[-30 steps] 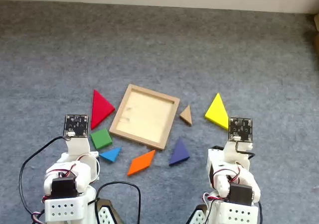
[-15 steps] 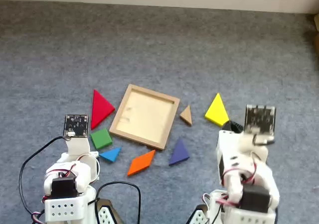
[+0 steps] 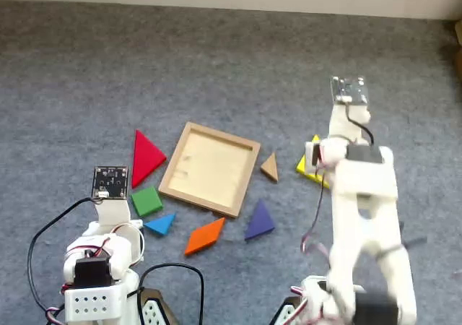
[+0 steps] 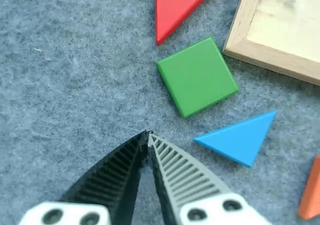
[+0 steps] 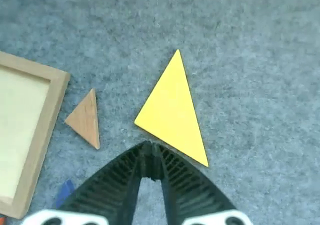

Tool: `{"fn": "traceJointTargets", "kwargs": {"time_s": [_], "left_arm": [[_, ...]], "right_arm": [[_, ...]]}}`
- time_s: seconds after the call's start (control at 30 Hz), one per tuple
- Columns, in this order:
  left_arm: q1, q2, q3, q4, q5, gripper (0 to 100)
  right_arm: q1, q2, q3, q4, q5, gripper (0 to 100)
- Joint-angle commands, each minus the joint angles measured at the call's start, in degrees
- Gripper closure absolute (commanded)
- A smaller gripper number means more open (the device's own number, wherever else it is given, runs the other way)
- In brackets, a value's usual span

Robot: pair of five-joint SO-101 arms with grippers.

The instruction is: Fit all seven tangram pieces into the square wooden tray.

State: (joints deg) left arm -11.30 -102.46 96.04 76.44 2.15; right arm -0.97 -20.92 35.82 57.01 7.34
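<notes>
**Thin, light pieces on soft cloth: grip them by their edges**

High view: The tray is a shallow square of pale wood with a raised rim. It lies bare in the middle of the grey, felt-like tabletop. All seven pieces lie outside it. The red triangle, green square and light blue triangle are on one side. The orange parallelogram and dark blue triangle sit by the near edge. The tan triangle and yellow triangle are on the other side. Your right arm stretches over the yellow triangle and covers part of it.

Left wrist view: Your left gripper is clenched on nothing, with its tips together low over the cloth. It is near the green square but apart from it. That square looks like a stiff painted slab with crisp corners and a smooth top. Judge it light and rigid, and not fragile.

Right wrist view: Your right gripper is likewise closed and empty, just beside one of the yellow triangle's shorter edges. The piece is flat and hard-edged. The tan triangle, near the tray rim, looks like bare wood. Expect the painted faces to be slick and the low side walls to give you little to pinch. You will likely do best to open the jaws across two straight edges where the triangle narrows, pressing slightly into the soft cloth.
</notes>
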Motion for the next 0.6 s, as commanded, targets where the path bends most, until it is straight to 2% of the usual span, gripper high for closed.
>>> {"fn": "traceJointTargets", "kwargs": {"time_s": [0.0,0.1,0.17,0.57], "left_arm": [[0.0,-1.8,1.1,0.4,-0.4,99],[0.0,-1.8,1.1,0.4,-0.4,99],[0.0,-1.8,1.1,0.4,-0.4,99],[0.0,-1.8,1.1,0.4,-0.4,99]], "right_arm": [[-2.1,9.6,-9.5,0.5,0.4,87.7],[-3.7,17.0,-15.3,4.3,0.2,72.3],[-4.5,21.1,-18.9,5.8,0.3,67.6],[-7.3,39.1,-32.4,6.5,0.4,67.3]]}}
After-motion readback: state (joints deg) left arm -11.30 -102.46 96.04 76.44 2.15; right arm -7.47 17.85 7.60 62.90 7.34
